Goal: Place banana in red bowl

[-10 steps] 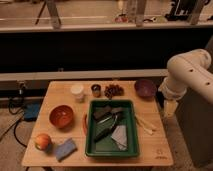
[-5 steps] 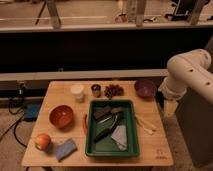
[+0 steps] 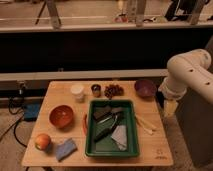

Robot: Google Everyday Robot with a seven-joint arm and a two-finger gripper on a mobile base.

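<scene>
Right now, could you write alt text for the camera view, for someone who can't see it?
A white robot arm hangs its gripper, open and empty, beside the right edge of a wooden table. The banana lies right of a green tray; the red bowl sits left of it.
</scene>
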